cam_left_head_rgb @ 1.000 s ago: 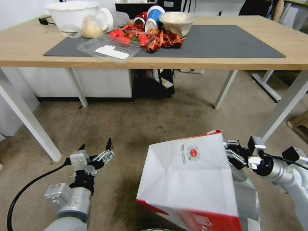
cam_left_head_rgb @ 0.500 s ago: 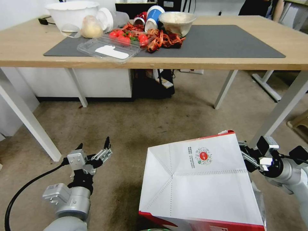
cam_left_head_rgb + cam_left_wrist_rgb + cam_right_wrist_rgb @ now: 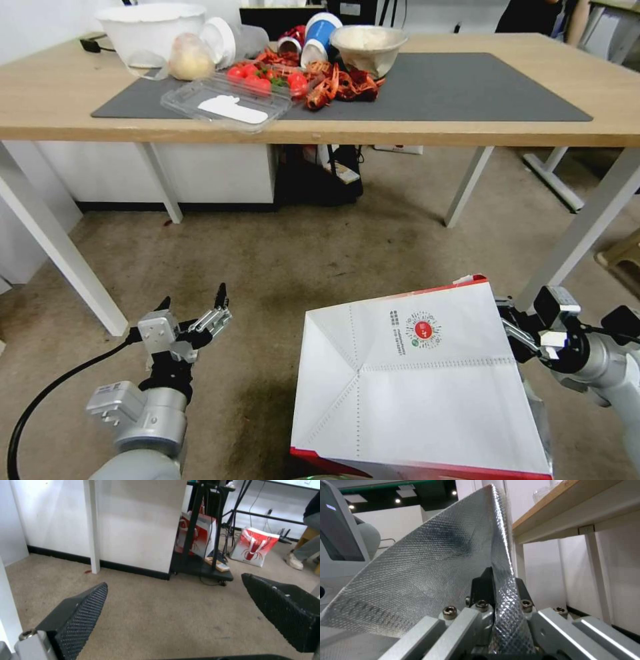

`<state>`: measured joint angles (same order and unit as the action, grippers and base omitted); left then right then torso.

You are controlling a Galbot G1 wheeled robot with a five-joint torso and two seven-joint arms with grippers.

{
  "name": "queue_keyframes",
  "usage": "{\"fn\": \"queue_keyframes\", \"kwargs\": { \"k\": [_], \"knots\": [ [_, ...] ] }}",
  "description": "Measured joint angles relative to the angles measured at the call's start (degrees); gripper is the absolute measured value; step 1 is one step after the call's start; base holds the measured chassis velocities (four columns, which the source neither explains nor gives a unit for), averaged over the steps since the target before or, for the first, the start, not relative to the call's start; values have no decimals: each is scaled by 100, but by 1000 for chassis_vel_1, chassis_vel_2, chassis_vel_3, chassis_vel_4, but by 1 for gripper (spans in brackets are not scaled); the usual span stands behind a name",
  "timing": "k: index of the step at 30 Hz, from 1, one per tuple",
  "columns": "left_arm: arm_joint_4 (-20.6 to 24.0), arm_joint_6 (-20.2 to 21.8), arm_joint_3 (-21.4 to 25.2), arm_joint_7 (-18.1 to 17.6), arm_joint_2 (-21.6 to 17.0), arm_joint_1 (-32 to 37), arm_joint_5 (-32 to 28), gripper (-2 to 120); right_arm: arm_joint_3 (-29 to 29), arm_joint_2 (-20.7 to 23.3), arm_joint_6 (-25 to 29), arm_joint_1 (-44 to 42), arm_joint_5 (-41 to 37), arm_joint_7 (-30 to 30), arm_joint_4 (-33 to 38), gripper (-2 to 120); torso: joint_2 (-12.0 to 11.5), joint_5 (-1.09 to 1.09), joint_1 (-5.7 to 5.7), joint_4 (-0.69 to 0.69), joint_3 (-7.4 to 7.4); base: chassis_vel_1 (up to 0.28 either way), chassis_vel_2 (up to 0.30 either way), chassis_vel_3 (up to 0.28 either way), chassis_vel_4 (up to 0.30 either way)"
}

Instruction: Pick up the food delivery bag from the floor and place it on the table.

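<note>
The right gripper (image 3: 517, 330) is clamped on the rim of the food delivery bag (image 3: 417, 393), at the lower right of the head view. Against the picture from a second ago, the bag has been swung: its white folded base, then tilted down toward the lower left, now faces the camera more squarely, the small round red logo (image 3: 423, 329) has been carried rightward, and the gripper has been drawn further toward the right edge. The bag is judged to be off the floor (image 3: 320, 260) and hanging from that one grip, well below the table (image 3: 600, 100) across the top of the frame; the lift up to the tabletop is not yet done.

In the right wrist view the grip itself is shown: silver foil lining (image 3: 430, 562) is pinched between the closed jaws, a detail hidden in the head view by the bag's own wall.

The left gripper (image 3: 193, 310) is held spread wide and empty at the lower left; in its wrist view, only carpet is seen between its two pads (image 3: 83, 615).
</note>
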<state>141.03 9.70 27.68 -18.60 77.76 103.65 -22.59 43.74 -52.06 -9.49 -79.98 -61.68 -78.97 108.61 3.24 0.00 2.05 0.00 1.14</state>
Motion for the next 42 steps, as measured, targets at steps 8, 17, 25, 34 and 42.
{"fn": "queue_keyframes", "kwargs": {
  "k": [8, 17, 25, 34, 42],
  "knots": [
    [32, -1, 8, 14, -12, 37, 12, 100, 17, -15, 5, -34, 34, 11, 43, 0, 198, 0, 9, 0, 188, 0, 0, 0, 0],
    [70, -27, -6, 35, -9, 81, 100, 100, 119, -4, 8, -110, 31, 21, 120, 0, 406, 0, 36, 0, 373, 0, 0, 0, 0],
    [134, -49, -13, 49, -1, 117, 96, 100, 133, 2, 9, -138, 36, 45, 169, 0, 684, 0, 88, 0, 597, 0, 0, 0, 0],
    [158, -40, -13, 61, 14, 121, 109, 100, 133, 25, 17, -119, 38, 72, 186, 0, 886, 0, 127, 0, 761, 0, 0, 0, 0],
    [160, -42, -8, 69, 22, 150, 135, 100, 161, 26, 23, -139, 38, 88, 205, 0, 1057, 0, 175, 0, 884, 0, 0, 0, 0]
  ]
}}
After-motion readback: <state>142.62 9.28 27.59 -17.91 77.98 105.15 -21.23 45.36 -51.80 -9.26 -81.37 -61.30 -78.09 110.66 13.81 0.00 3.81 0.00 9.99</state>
